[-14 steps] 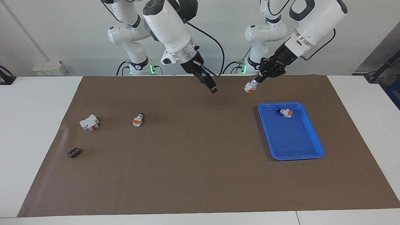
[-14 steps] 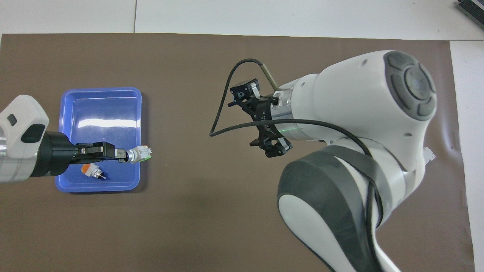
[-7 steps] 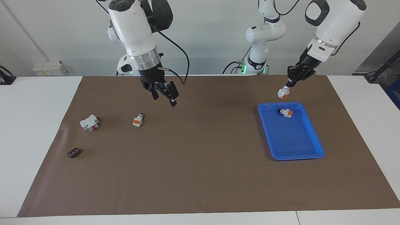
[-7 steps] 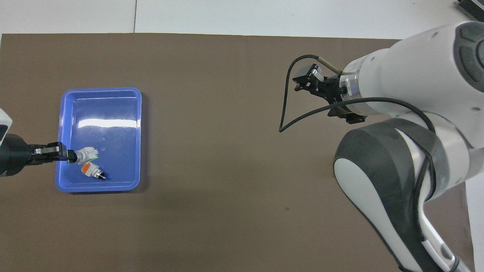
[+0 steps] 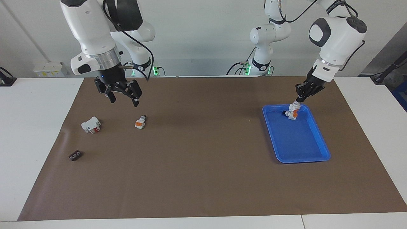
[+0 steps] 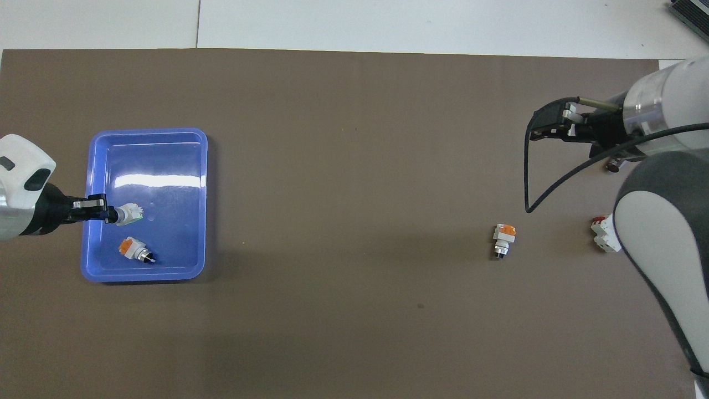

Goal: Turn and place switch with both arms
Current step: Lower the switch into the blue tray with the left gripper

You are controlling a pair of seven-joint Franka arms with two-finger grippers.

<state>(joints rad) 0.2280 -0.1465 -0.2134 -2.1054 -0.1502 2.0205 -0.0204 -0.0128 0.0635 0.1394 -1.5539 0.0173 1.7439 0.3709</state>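
My left gripper (image 5: 296, 103) (image 6: 111, 215) is shut on the knob end of the switch (image 5: 294, 107) (image 6: 129, 214), a small white piece with a greenish tint at its free end. It holds the switch high over the blue tray (image 5: 321, 140) (image 6: 149, 133), about midway between the tray's near and far ends. The switch is well clear of the tray floor. My right gripper (image 5: 124, 98) (image 6: 554, 125) hangs open and empty above the mat at the right arm's end of the table.
A twin switch with an orange band (image 5: 291, 116) (image 6: 134, 250) lies in the tray below the held one. Another twin (image 5: 140, 122) (image 6: 504, 238), a white block with a red mark (image 5: 90, 125) (image 6: 604, 234) and a small dark piece (image 5: 75, 155) lie on the mat below the right gripper.
My left gripper has carried the switch from beside the tray to over it and lowered it. The right arm has swung from the table's middle toward its own end.
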